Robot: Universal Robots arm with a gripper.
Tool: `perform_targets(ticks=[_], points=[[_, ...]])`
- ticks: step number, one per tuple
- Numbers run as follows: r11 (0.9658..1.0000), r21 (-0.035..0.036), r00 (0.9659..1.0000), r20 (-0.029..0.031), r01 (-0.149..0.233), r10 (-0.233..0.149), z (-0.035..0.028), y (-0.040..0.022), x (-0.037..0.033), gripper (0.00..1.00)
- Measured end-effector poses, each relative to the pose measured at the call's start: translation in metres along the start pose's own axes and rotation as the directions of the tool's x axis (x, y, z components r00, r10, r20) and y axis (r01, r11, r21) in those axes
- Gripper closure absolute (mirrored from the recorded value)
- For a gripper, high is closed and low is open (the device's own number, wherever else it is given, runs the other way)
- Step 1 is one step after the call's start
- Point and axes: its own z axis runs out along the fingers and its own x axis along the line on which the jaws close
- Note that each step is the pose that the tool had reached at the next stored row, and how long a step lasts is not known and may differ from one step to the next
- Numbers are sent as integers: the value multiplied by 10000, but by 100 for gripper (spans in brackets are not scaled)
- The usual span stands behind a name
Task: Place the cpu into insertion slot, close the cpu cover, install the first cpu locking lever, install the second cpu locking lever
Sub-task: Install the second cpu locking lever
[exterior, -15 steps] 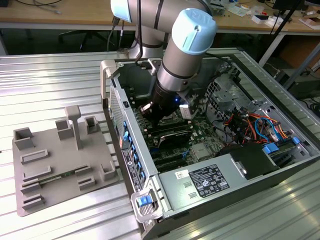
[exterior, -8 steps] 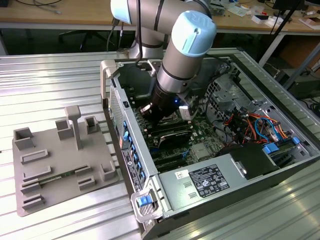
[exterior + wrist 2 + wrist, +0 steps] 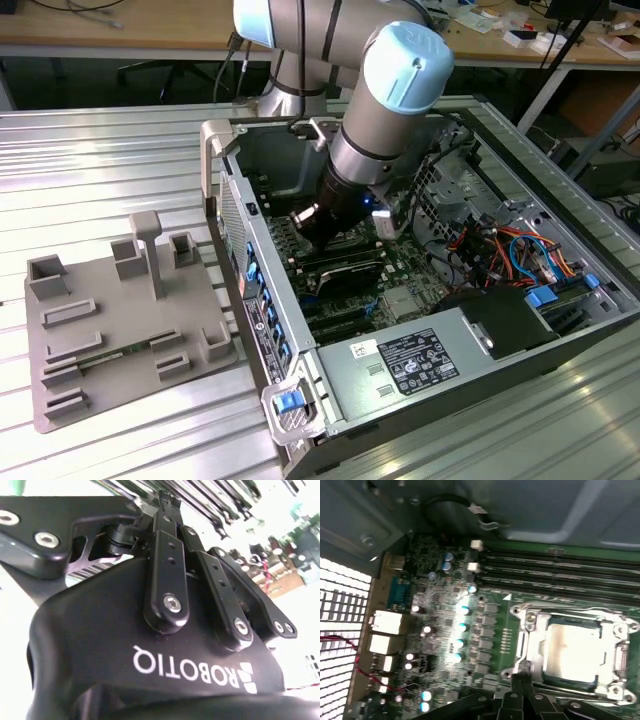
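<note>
Open computer case (image 3: 420, 300) with the arm reaching into it; take the insertion slot (image 3: 577, 650) as your landmark throughout. In the first wrist view you see the cpu (image 3: 575, 650) already lying flat in the insertion slot, its pale metal top showing through the square cut-out of the cpu cover (image 3: 532, 630), which appears to lie down flat around the chip rather than standing up on its hinge. The gripper (image 3: 522, 690) sits just beside the slot's corner, on the side away from the long memory slots (image 3: 560, 570), and its dark links enter the picture at the slot's edge nearest the camera. You cannot judge whether a fingertip touches the frame or merely hangs above it. In the second wrist view the gripper's body and linkage bars block the fingertips, so you cannot tell whether the fingers are spread or pressed together, and nothing held between them can be made out. The memory slots run parallel to the far side of the slot. The locking levers are hard to make out: thin bright wire shapes run along the slot's rim, but whether either is latched is not clear. In the exterior view the arm's wrist covers only part of the slot. A grey fixture tray (image 3: 120, 330) stands outside the case, well apart from the slot.
</note>
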Motion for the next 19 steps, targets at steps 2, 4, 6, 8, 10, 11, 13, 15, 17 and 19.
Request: perform_targets(ticks=[2, 4, 6, 8, 10, 11, 13, 15, 17, 19], points=[[9999, -121, 10000, -21, 0, -1, -3, -9, -69, 89], [9998, -203, 10000, -35, 2, -3, -21, -16, -132, 89], [9996, -268, 10000, -42, 1, -2, -69, -14, -157, 89], [9996, -297, 10000, -48, 1, -2, -136, -8, -173, 89], [9995, -320, 10000, -56, -1, -1, -191, -3, -185, 89], [9994, -356, 10000, -68, -1, -1, -228, -1, -201, 89], [9991, -419, 9999, -117, -7, 2, -271, -3, -251, 89], [9990, -450, 9999, -131, -9, 3, -317, 0, -268, 89], [9989, -458, 9999, -135, -11, 5, -398, 9, -273, 89], [9989, -460, 9999, -135, -9, 3, -403, 9, -276, 89]])
